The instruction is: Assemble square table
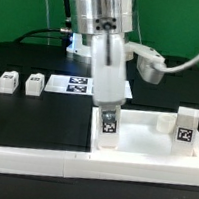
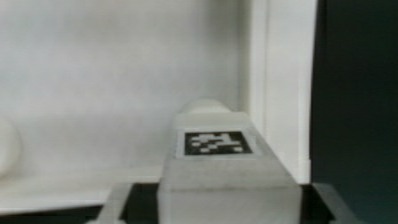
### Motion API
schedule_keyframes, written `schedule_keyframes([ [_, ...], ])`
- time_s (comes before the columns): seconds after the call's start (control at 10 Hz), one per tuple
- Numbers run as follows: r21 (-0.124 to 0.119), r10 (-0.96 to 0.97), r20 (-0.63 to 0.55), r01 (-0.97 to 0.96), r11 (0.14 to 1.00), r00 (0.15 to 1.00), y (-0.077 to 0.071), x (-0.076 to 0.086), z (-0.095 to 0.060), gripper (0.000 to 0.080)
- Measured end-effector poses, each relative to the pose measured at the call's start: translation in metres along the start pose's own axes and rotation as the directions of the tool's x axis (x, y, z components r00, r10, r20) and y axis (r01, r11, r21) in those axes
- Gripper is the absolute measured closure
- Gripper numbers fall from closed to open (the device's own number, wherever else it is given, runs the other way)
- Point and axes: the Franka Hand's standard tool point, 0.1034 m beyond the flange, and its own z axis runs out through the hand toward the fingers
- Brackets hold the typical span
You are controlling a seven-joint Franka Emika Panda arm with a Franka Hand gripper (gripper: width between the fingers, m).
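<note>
The square table top [image 1: 143, 141] is a white tray with a raised rim, lying at the exterior view's right. My gripper [image 1: 109, 116] is shut on a white tagged leg block [image 1: 108, 129] and holds it upright at the top's left edge, low over or on the tray. One leg block [image 1: 185, 124] stands on the top's near right corner. Two loose leg blocks [image 1: 6, 80] [image 1: 33, 83] lie on the black table at the left. In the wrist view the held leg [image 2: 217, 150] sits between my gripper's [image 2: 222, 205] jaws, next to the tray's rim [image 2: 276, 90].
The marker board [image 1: 81, 84] lies flat behind the gripper. The long white barrier wall [image 1: 35, 160] runs along the front edge. A white cable arches behind the arm at the right [image 1: 183, 62].
</note>
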Motion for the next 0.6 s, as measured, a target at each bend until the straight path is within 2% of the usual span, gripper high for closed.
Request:
schedule_keyframes([
  [0.2,0.001,0.023,0.006,-0.023,1.0,1.0,0.0003,-0.0007,0.0002,0.0509],
  [0.3,0.0,0.001,0.007,-0.001,1.0,1.0,0.0005,-0.0006,0.0006,0.0451],
  [0.4,-0.001,-0.008,0.007,0.008,1.0,1.0,0.0005,-0.0015,0.0009,0.0317],
  [0.5,-0.012,-0.194,-0.005,0.194,0.981,0.981,-0.0011,-0.0038,-0.0005,0.0317],
  [0.6,-0.02,-0.376,-0.019,0.376,0.927,0.926,-0.0034,-0.0097,-0.0025,0.0182],
])
